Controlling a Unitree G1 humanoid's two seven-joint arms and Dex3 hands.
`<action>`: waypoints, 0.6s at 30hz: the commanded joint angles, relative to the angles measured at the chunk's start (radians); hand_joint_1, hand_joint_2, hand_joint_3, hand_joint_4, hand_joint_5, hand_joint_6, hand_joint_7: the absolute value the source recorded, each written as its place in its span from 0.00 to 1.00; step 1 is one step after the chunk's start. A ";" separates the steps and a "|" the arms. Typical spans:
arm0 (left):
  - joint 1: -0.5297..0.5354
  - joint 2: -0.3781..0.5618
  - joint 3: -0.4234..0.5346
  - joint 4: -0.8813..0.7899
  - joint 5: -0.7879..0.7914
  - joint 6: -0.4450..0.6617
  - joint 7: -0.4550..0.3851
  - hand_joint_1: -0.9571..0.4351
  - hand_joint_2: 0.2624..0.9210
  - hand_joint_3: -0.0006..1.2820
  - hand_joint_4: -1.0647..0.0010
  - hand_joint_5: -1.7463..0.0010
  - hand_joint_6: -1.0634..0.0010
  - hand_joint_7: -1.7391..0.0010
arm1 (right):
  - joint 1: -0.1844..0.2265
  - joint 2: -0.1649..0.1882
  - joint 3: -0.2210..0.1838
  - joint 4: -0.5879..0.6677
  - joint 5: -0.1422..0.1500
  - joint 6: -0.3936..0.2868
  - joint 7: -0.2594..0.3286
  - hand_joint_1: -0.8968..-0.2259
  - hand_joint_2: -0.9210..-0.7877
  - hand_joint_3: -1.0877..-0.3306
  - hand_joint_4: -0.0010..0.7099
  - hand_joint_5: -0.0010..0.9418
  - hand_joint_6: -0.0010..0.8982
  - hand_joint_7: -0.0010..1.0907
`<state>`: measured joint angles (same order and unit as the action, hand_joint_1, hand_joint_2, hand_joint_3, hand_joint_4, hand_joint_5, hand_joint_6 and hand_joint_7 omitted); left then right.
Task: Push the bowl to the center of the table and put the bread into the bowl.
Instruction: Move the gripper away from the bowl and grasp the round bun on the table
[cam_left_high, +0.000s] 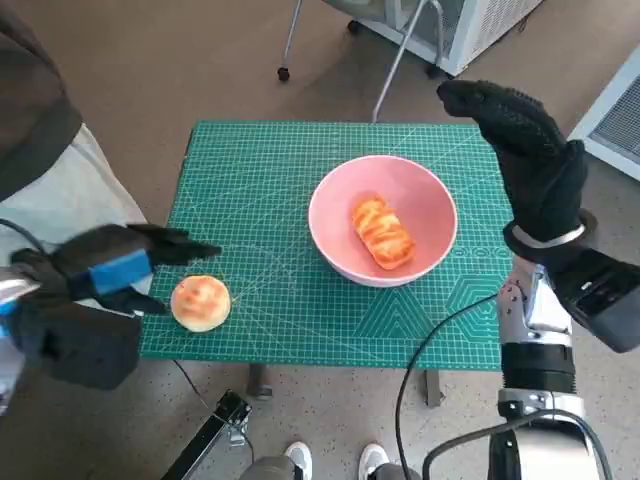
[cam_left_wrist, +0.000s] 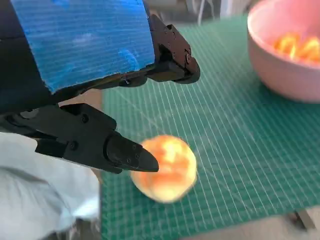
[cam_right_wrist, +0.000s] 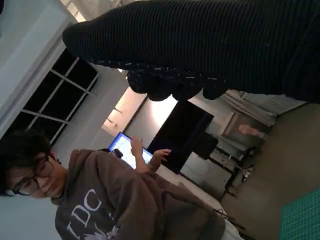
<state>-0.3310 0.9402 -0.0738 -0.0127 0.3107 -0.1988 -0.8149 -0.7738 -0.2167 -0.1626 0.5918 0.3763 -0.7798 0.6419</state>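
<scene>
The pink bowl (cam_left_high: 383, 220) sits near the middle of the green-matted surface (cam_left_high: 260, 170), a little toward the robot's right, with a glazed, twisted piece of bread (cam_left_high: 381, 232) already lying inside it. By that placement the pushing step looks done, and one load of bread is in. A second piece — a round bun (cam_left_high: 201, 302) — rests on the mat near the front corner on the robot's left, well apart from the bowl.

The left robot hand (cam_left_high: 105, 270) hovers just beside the bun with its fingers (cam_left_wrist: 127, 155) spread apart and holding nothing; in the left wrist view one black fingertip lies right at the bun's edge, though whether it touches is hard to tell through the blur. The right robot hand (cam_left_high: 525, 150) is raised off to the bowl's right, its gloved fingers extended and empty, clear of everything.

The step in hand appears to be the grasp on the remaining bun. The next move calls for closing the left fingers around it from both sides without rolling it off the nearby edge — then lifting and carrying it across to the bowl.

A person in a brown hooded top (cam_right_wrist: 125, 205) shows in the right wrist view.
</scene>
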 joint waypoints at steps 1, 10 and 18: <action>-0.020 -0.026 -0.056 0.051 0.039 0.000 0.006 0.65 0.85 0.00 0.76 1.00 0.66 1.00 | 0.008 0.000 -0.006 0.004 0.012 0.014 0.017 0.34 0.00 0.48 0.29 0.05 0.00 0.55; -0.051 -0.065 -0.132 0.157 0.101 -0.027 0.026 0.62 0.78 0.00 0.87 1.00 0.77 1.00 | 0.021 -0.009 -0.010 -0.016 0.017 0.022 0.024 0.34 0.00 0.49 0.29 0.05 0.00 0.55; -0.077 -0.106 -0.211 0.262 0.182 -0.045 0.061 0.62 0.77 0.00 0.90 1.00 0.80 1.00 | 0.036 -0.019 -0.013 -0.036 0.001 0.021 0.013 0.34 0.00 0.49 0.29 0.05 0.00 0.55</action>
<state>-0.3960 0.8523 -0.2535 0.2131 0.4619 -0.2340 -0.7667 -0.7647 -0.2294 -0.1752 0.5609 0.3875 -0.7706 0.6526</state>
